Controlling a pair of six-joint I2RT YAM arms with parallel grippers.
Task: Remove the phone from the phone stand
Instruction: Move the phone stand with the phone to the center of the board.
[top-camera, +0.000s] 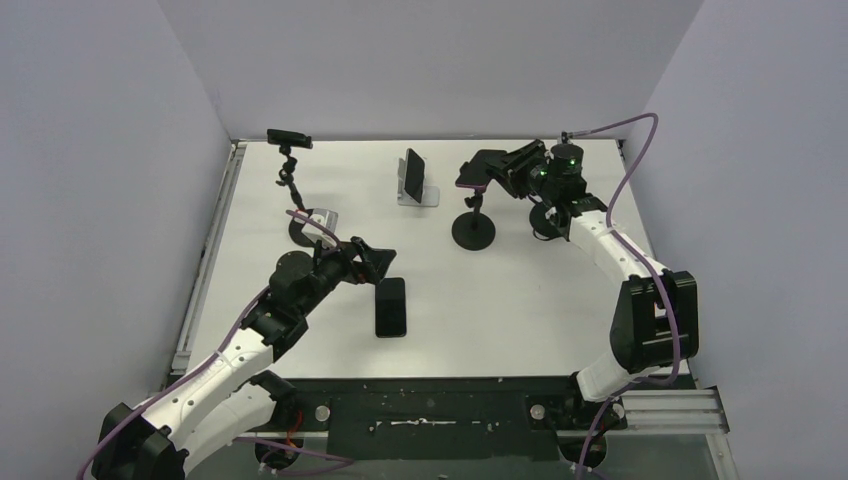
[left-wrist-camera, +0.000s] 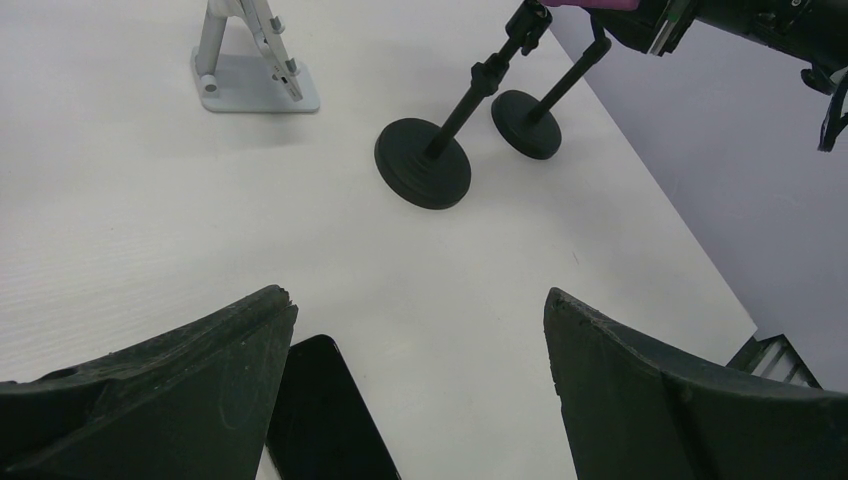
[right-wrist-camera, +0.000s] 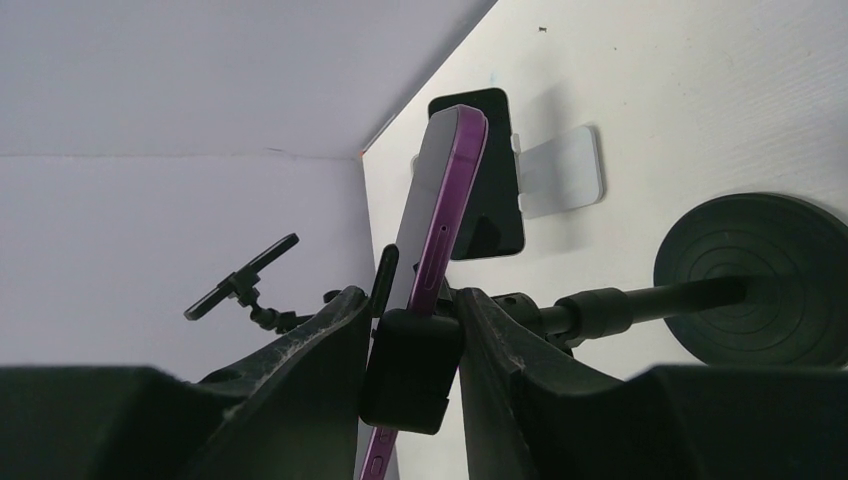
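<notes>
1. Purple phone (right-wrist-camera: 440, 200) – it sits edge-on in the black clamp (right-wrist-camera: 410, 370) of the phone stand (top-camera: 473, 232). The stand has a round black base and stands on the right half of the worktop (top-camera: 500, 320), towards the far wall.
2. The right end effector (right-wrist-camera: 410, 295) is at the phone, with one finger on each side of the clamp and the phone's lower part. Its fingers lie tight against the clamp's sides, but I cannot tell whether they grip it.
3. The left end effector (left-wrist-camera: 420, 305) has its fingers spread wide apart and holds nothing. It hangs well above the worktop's left-centre.
4. A black phone (top-camera: 391, 306) lies flat on the worktop, just beside the left finger in the wrist view.
5. A silver stand (top-camera: 418, 192) at the far middle carries a dark phone propped upright – well apart from both arms.
6. A thin jointed stand (top-camera: 291, 175) at the far left holds another dark phone level at its top.
</notes>
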